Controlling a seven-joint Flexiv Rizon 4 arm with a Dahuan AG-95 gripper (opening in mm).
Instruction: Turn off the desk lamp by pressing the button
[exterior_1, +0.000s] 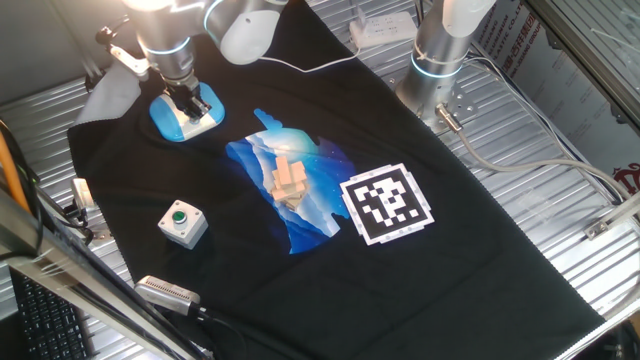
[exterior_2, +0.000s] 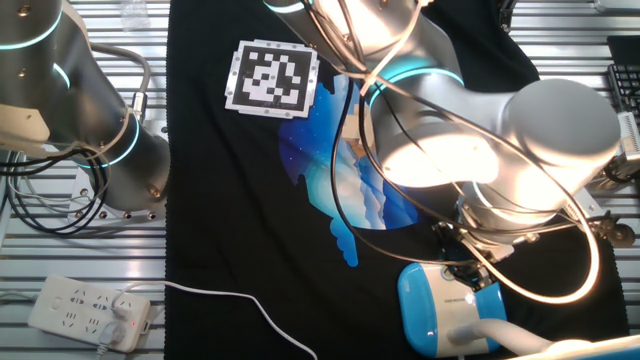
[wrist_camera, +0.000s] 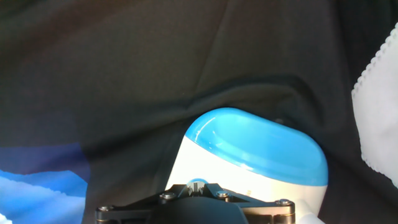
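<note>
1. The desk lamp (exterior_1: 186, 114) stands near the back left corner of the black cloth (exterior_1: 480, 260) that covers the worktop (exterior_1: 560, 190), seen from one fixed view. Its oval light-blue base carries a white top face.
2. The end effector (exterior_1: 188, 104) is directly above that white face, low over the base. Whether the fingertips touch the lamp cannot be made out in this view.
3. In the other fixed view the lamp (exterior_2: 432, 305) shows at the bottom edge, with the end effector (exterior_2: 470, 278) over its right half. The arm's bright silver joints leave the dark fingers in view.
4. The hand view looks straight down at the lamp (wrist_camera: 249, 163): the blue rim curves across the middle and the white face lies below it. The dark body of the end effector (wrist_camera: 198, 200) fills the bottom edge.
5. The button on the white face is visible right beside the fingertips.
6. The fingertips are closed together, so the end effector is narrow.
7. Well apart from the lamp, a grey box (exterior_1: 183, 223) with a green push-button sits near the front left of the cloth.
8. A small stack of wooden blocks (exterior_1: 290, 180) rests on the blue print in the middle of the cloth, with a black-and-white marker card (exterior_1: 388, 203) just beside it to the right.
9. A white power strip (exterior_2: 90, 310) lies on the metal worktop beside the cloth.
</note>
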